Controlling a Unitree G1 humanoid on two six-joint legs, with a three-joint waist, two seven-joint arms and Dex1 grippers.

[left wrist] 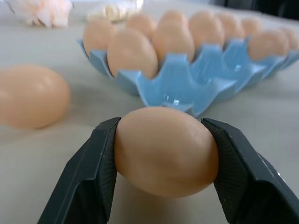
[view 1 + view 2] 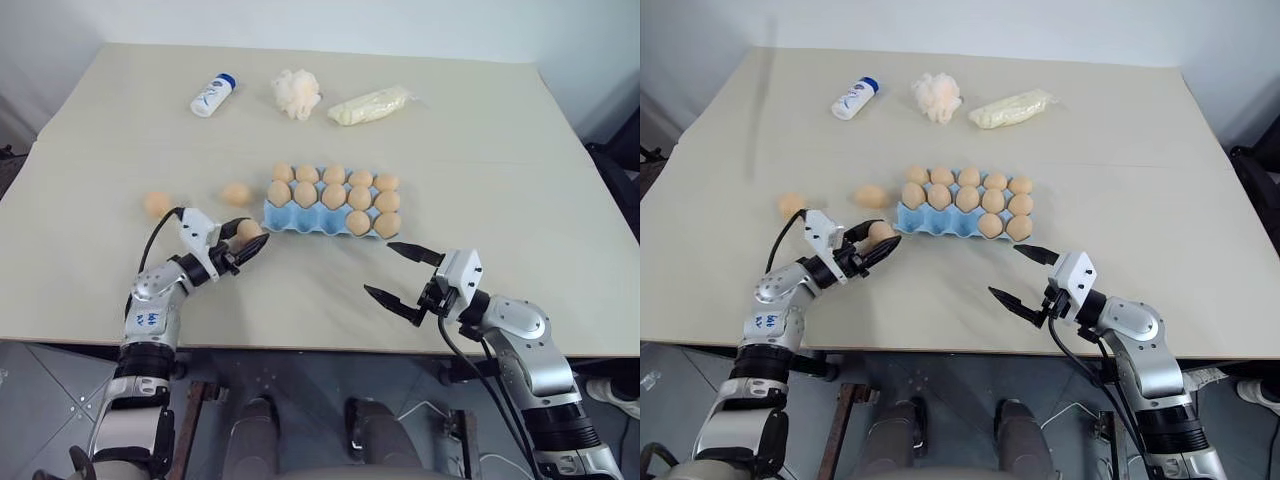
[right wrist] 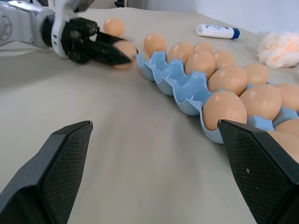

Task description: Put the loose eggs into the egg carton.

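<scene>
The light blue egg carton (image 2: 298, 222) lies mid-table with several pale orange eggs (image 2: 333, 196) in its cups; the front-left cups are bare. My left gripper (image 2: 252, 238) is shut on one loose egg (image 1: 166, 149) at table level, just off the carton's near-left corner. Two more loose eggs (image 2: 236, 193) (image 2: 157, 204) lie on the table to the left of the carton. My right gripper (image 2: 378, 268) stands wide open in front of the carton's right end, with nothing between its fingers (image 3: 56, 168).
At the back of the table lie a white bottle with a blue cap (image 2: 213, 96), a fluffy cream puff (image 2: 296, 93) and a clear bag of pale stuff (image 2: 369, 104). The table's front edge (image 2: 320, 350) runs under both forearms.
</scene>
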